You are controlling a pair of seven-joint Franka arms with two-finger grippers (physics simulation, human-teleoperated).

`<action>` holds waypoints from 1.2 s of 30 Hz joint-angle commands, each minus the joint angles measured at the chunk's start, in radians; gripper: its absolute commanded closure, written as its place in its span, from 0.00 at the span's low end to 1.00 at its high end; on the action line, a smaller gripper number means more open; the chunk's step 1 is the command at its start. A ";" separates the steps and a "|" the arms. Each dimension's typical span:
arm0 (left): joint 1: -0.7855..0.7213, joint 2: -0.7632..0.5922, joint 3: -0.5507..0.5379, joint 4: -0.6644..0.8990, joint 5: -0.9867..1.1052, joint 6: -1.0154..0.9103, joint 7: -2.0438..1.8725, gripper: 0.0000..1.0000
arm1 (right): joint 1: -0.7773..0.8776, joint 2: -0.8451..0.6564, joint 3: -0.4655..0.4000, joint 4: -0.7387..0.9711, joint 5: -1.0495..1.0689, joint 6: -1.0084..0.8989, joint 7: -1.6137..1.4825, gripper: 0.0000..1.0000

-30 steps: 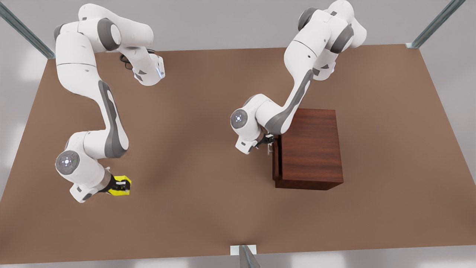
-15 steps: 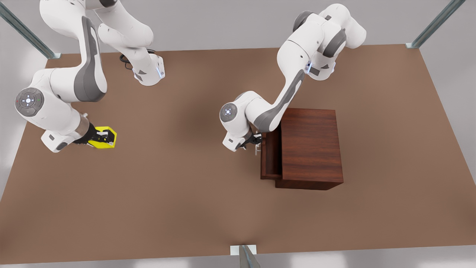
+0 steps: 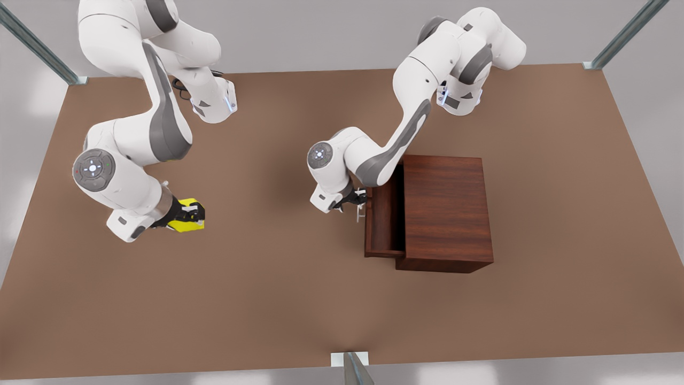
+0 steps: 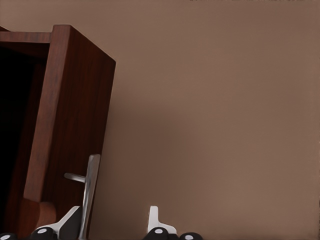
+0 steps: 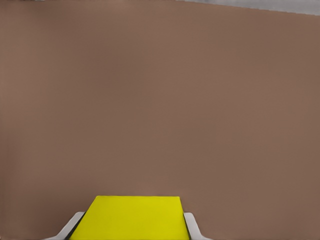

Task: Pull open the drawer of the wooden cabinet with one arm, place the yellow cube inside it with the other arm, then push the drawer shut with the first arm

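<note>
- Gripping the yellow cube (image 3: 188, 219), the right tool (image 3: 192, 216) is clenched on it over the tabletop (image 3: 278, 299), toward the front view's left side.
- In the right wrist view the cube (image 5: 131, 218) sits between two pale fingers (image 5: 192, 229), one against each of its side faces, and plain brown tabletop (image 5: 160, 100) stretches past its leading edge.
- The left tool (image 3: 359, 203) is at the silver handle (image 3: 361, 212) on the front of the drawer (image 3: 383, 224).
- In the left wrist view the handle bar (image 4: 90, 192) runs beside one finger (image 4: 67, 224), while the other finger (image 4: 154, 223) stands apart on its outer side; the left tool (image 4: 111, 226) is spread around the bar, and I cannot tell whether the fingers press on it.
- The drawer juts out of the wooden cabinet (image 3: 446, 211) toward the front view's left, with its tray open from above and its front panel well clear of the cabinet face.
- In the left wrist view the drawer's front panel (image 4: 70, 125) shows a sharp outer edge, dark hollow behind it and bare tabletop (image 4: 220, 100) on the far side.
- A wide stretch of bare tabletop lies between the cube and the drawer front.
- The cabinet stands toward the front view's right, well in from every tabletop edge, with room on all sides.
- Metal frame posts (image 3: 37, 45) rise at the tabletop's corners, away from both tools.
</note>
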 commanded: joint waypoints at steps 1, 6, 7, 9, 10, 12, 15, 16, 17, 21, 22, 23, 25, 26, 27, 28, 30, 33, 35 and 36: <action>-0.007 0.001 -0.002 0.004 -0.001 0.006 -0.020 0.29 | 0.017 0.012 0.004 0.016 -0.022 -0.015 0.235 0.69; -0.002 -0.006 -0.045 0.094 -0.037 -0.114 -0.017 0.29 | 0.045 0.041 0.012 0.052 -0.021 -0.013 0.237 0.69; 0.004 -0.043 -0.050 0.148 -0.073 -0.217 0.003 0.29 | 0.046 0.044 0.012 0.053 -0.021 -0.013 0.237 0.69; 0.054 -0.178 -0.050 0.160 -0.177 -0.333 0.061 0.28 | 0.073 0.055 0.012 0.065 -0.021 -0.012 0.238 0.69; 0.090 -0.238 -0.050 0.162 -0.209 -0.376 0.066 0.26 | 0.105 0.078 0.012 0.100 -0.021 -0.013 0.279 0.69; 0.223 -0.281 -0.048 0.162 -0.269 -0.454 0.202 0.03 | 0.165 0.130 0.012 0.166 -0.021 -0.013 0.321 0.67; 0.456 -0.302 -0.043 0.160 -0.298 -0.525 0.448 0.01 | 0.261 0.202 0.012 0.251 -0.021 -0.012 0.425 0.66; 0.538 -0.325 -0.040 0.153 -0.306 -0.527 0.550 0.00 | 0.290 0.221 0.011 0.278 -0.021 -0.012 0.480 0.66; 0.594 -0.331 -0.037 0.142 -0.307 -0.537 0.648 0.00 | 0.315 0.242 0.011 0.311 -0.021 -0.012 0.525 0.66; 0.792 -0.555 -0.034 -0.216 -0.364 -0.370 0.850 0.61 | 0.447 0.348 -0.002 0.423 -0.021 0.039 0.688 0.66; 0.812 -0.571 -0.033 -0.217 -0.364 -0.384 0.844 0.79 | 0.473 0.359 -0.005 0.423 -0.022 0.060 0.715 0.66; 0.808 -0.572 -0.023 -0.216 -0.361 -0.378 0.738 0.79 | 0.482 0.367 -0.003 0.423 -0.022 0.086 0.720 0.66; 0.794 -0.561 -0.028 -0.208 -0.366 -0.335 0.260 0.79 | 0.565 0.408 -0.057 0.458 -0.022 0.109 0.721 0.66; 0.789 -0.558 -0.030 -0.208 -0.367 -0.320 0.125 0.79 | 0.605 0.416 -0.087 0.458 -0.022 0.122 0.721 0.66; 0.791 -0.554 -0.030 -0.208 -0.367 -0.309 -0.023 0.79 | 0.628 0.432 -0.092 0.472 -0.021 0.140 0.741 0.66; 0.808 -0.555 -0.024 -0.203 -0.415 -0.304 -0.193 0.79 | 0.652 0.455 -0.094 0.504 -0.021 0.145 0.763 0.66; 0.815 -0.551 -0.020 -0.196 -0.423 -0.295 -0.403 0.79 | 0.665 0.483 -0.086 0.529 -0.019 0.188 0.781 0.66; 0.797 -0.549 -0.027 -0.196 -0.444 -0.289 -0.611 0.79 | 0.705 0.505 -0.092 0.532 -0.021 0.214 0.806 0.65; 0.774 -0.540 -0.028 -0.196 -0.465 -0.286 -0.724 0.79 | 0.728 0.518 -0.095 0.530 -0.019 0.260 0.830 0.62; 0.760 -0.535 -0.028 -0.196 -0.487 -0.275 -0.789 0.79 | 0.734 0.526 -0.097 0.530 -0.021 0.274 0.830 0.62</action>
